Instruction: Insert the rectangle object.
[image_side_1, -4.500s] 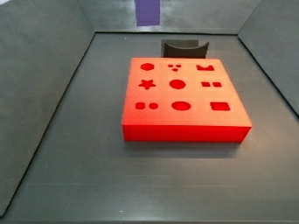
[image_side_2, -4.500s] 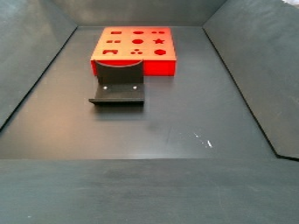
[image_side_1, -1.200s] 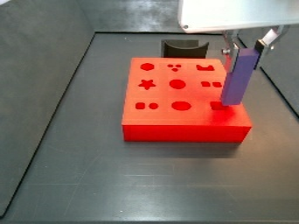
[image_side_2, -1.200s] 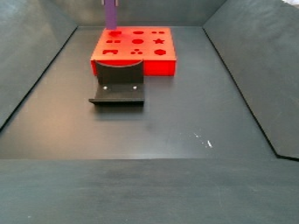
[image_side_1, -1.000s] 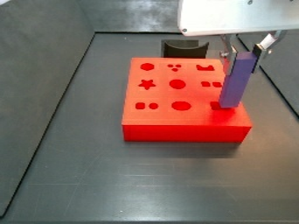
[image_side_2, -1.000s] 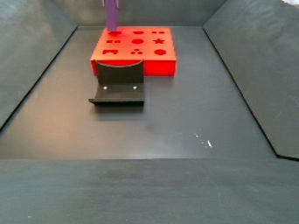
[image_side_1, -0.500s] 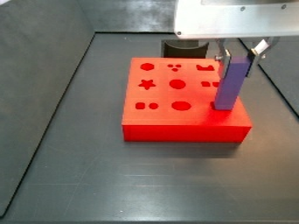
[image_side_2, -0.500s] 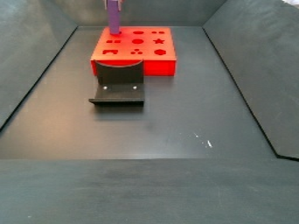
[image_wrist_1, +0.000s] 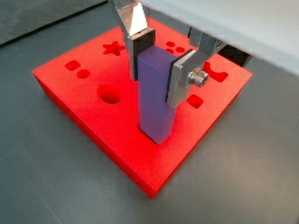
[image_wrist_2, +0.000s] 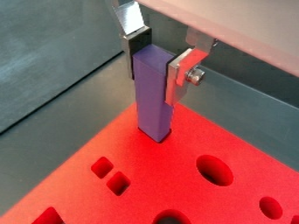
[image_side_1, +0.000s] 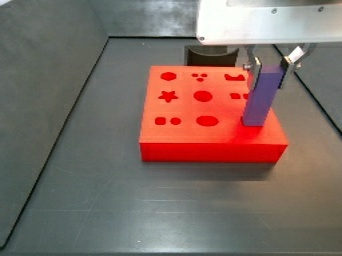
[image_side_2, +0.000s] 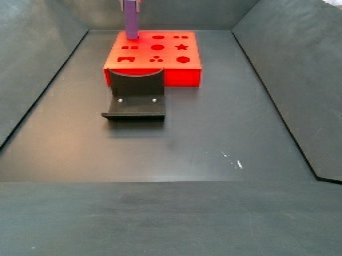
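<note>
My gripper (image_wrist_1: 160, 54) is shut on the upper end of the rectangle object (image_wrist_1: 155, 101), a slim purple-blue bar held upright; its lower end stands in the red box (image_wrist_1: 111, 131) near a corner. Both wrist views show the silver fingers (image_wrist_2: 183, 77) clamped on the bar (image_wrist_2: 153, 94). In a side view the bar (image_side_1: 261, 96) stands at the rectangular hole near the red box's (image_side_1: 207, 140) right front corner, with the gripper (image_side_1: 275, 57) at its top. In a side view the bar (image_side_2: 132, 17) rises from the box's (image_side_2: 154, 72) far left; only the gripper's fingertips show at the top edge there.
The red box has several shaped holes: a star (image_side_1: 168, 97), circles (image_side_1: 203, 96), an oval (image_side_1: 207, 121). A dark grey curved block (image_side_2: 134, 104) lies on the floor in front of the box in a side view, and behind it (image_side_1: 201, 55) in a side view. Grey walls enclose the floor.
The gripper has lowered with the bar since a second ago; the bar's lower end has sunk at the rectangular hole and shifted slightly left. The box and the block have not moved.
</note>
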